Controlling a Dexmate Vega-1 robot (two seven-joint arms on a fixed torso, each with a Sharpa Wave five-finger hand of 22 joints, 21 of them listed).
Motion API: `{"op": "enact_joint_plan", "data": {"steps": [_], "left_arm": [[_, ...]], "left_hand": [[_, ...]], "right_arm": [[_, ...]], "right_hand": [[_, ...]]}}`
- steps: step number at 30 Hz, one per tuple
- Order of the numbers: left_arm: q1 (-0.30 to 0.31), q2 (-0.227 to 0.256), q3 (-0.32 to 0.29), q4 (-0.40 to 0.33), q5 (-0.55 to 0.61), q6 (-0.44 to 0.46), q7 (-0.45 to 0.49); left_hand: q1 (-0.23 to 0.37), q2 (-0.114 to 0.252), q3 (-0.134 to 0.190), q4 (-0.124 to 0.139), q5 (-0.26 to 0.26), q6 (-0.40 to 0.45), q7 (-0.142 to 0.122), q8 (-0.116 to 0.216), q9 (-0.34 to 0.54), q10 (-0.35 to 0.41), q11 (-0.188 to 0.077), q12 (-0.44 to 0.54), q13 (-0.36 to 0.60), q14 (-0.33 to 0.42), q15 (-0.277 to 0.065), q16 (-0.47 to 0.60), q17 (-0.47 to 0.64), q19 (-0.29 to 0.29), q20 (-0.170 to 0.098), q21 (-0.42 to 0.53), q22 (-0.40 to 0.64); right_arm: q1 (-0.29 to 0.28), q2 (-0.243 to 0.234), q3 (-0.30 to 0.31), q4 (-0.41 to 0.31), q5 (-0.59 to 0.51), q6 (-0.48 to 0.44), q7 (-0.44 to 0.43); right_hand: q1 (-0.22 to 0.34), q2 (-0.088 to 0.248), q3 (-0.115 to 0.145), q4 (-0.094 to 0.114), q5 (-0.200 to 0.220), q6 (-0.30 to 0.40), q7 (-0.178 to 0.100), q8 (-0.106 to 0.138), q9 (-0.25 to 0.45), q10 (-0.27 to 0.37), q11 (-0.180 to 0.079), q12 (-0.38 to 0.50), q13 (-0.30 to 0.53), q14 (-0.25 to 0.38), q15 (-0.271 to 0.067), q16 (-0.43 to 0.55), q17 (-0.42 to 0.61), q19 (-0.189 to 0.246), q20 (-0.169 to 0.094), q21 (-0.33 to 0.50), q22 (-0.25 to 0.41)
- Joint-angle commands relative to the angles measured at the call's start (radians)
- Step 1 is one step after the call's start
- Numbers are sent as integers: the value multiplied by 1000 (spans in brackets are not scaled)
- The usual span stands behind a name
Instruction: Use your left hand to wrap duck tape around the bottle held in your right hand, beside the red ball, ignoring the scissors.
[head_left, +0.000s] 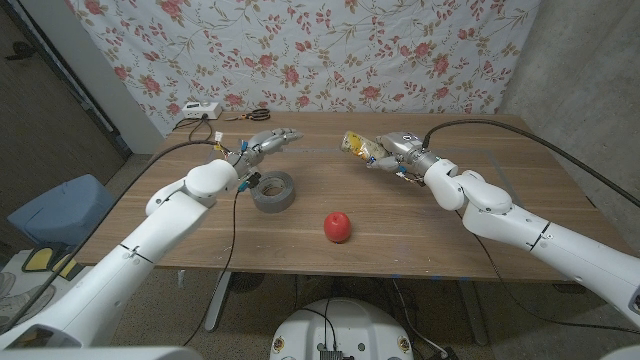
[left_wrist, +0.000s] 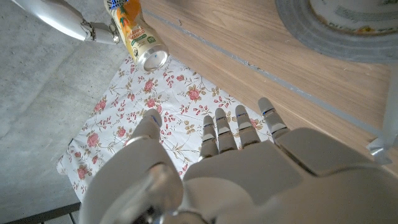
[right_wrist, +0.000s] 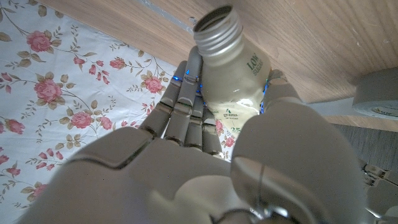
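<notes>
The wooden surface carries a grey tape roll, a red ball nearby, and scissors beside a white box at the far edge.

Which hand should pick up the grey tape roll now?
Left: the open left hand hovers just beyond the grey duct tape roll, while the right hand holds the yellow-labelled bottle.

Light was even and fairly bright, seemingly from overhead. The red ball and tape roll cast soft, short shadows on the wooden table. The head view bowed slightly at its edges. Both wrist views showed near hand surfaces soft and blurred.
</notes>
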Motion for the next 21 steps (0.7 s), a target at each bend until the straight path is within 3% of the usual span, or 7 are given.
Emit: {"op": "enact_joint_plan", "data": {"steps": [1,8,17,21], "left_arm": [[39,125,33,-221,169,252,-7],[44,171,55,-309,231,389,-58],[24,222,98,-381,297,519,-133],[-29,253,177,-407,365,604,-175]], "left_hand": [[26,-14,3,-21,8,20,-3,8,3,25,-4,9,8,-1,-1,12,4,-38,15,-10,4],[42,-32,-2,-29,11,47,-5,14,4,30,-4,9,12,-14,7,9,7,-51,22,-19,4],[91,-52,-4,-34,22,125,-11,30,6,92,-30,29,21,8,-6,24,12,-39,22,-25,4],[108,-59,-7,-34,25,145,-18,33,7,113,-38,36,24,21,-14,31,12,-31,24,-26,4]], "right_arm": [[-25,-16,19,-5,8,33,-42],[-35,-22,28,-12,12,41,-55],[-38,-20,34,-8,13,62,-80],[-35,-16,33,-2,15,73,-87]], "right_hand": [[85,102,60,66,50,436,-301,7,7,289,-241,44,8,68,-205,-5,8,-6,-78,6,2],[85,102,57,69,55,439,-299,7,12,291,-243,50,17,71,-205,-9,14,-8,-79,11,1],[87,101,55,73,61,444,-297,6,18,292,-238,56,27,75,-205,-13,22,-11,-80,17,-1],[88,101,53,74,64,447,-297,6,20,294,-242,59,31,78,-205,-14,26,-12,-80,19,-2]]}}
